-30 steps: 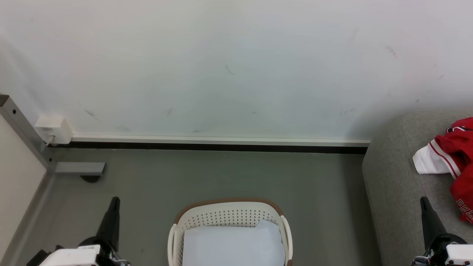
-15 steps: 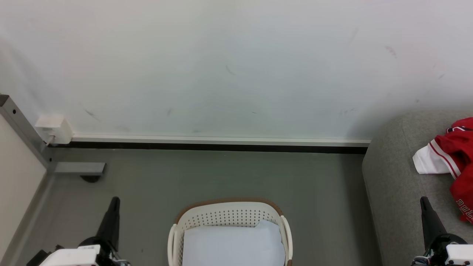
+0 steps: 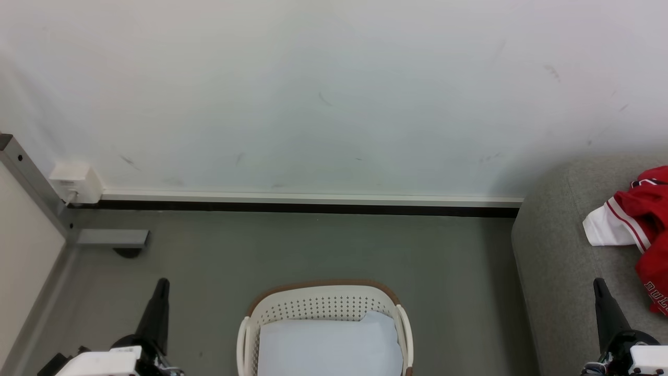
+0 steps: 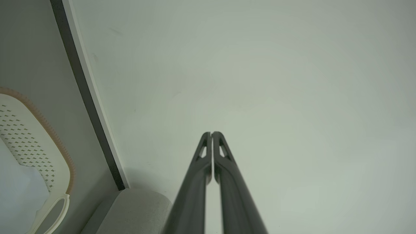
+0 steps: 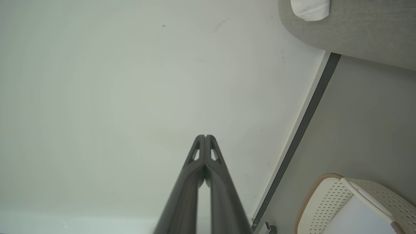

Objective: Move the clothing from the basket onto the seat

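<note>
At 6 o'clock in the head view, on the grey floor (image 3: 313, 245), stands the oval cream-white plastic basket (image 3: 318, 305) with little holes in its walls and a brown rim. Inside it lies a flat pale blue-white pad (image 3: 329, 344). The pad covers most of the inside that shows.

The bright red soft clothing (image 3: 647, 219) with white striped trim lies at 3 o'clock. It is on the big light grey cloth sofa (image 3: 553, 250), well apart from the basket. Part of it runs off the edge of the picture.

The left claw (image 3: 163, 284) is at 7 o'clock, over the floor, near the basket but not touching it. Its two long dark fingers are pressed together and hold nothing. The right claw (image 3: 599, 284) is at 5 o'clock and shows against the sofa, below the clothing and apart from it. Its fingers are pressed together too, with nothing between them. In the wrist views both claws point at the white wall (image 3: 313, 104).

Next to the picture from a second ago, nothing has moved. The basket, pad, clothing and both claws are in the same spots.
</note>
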Motion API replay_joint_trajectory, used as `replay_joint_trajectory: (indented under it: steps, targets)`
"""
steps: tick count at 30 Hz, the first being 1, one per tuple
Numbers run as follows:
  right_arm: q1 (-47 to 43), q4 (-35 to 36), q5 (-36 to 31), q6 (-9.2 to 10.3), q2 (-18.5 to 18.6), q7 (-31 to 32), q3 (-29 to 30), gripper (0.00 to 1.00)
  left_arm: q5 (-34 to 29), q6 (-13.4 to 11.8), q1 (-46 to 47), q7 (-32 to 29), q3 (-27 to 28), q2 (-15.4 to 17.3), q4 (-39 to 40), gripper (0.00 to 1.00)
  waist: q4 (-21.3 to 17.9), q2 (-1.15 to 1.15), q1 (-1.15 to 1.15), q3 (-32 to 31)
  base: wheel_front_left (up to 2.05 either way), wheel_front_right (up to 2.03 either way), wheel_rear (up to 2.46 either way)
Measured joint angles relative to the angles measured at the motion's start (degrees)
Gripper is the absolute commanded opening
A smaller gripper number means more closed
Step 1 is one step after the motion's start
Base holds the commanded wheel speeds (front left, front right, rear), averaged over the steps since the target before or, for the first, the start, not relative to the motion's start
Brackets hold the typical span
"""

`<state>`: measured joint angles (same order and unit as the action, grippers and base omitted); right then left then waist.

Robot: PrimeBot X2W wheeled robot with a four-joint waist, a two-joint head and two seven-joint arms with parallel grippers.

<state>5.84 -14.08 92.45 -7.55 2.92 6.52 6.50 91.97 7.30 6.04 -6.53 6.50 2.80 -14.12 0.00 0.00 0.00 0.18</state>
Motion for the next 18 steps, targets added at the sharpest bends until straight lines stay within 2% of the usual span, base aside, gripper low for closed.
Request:
replay_joint_trajectory:
  steps: [18]
  targets:
    - [0.01, 0.0, 0.0, 0.0, -0.01, 0.03, 0.01, 0.0, 0.0, 0.0, 0.0, 0.0, 0.0, 0.0, 0.0, 0.0, 0.0, 0.0, 0.0, 0.0, 0.0, 0.0, 0.0]
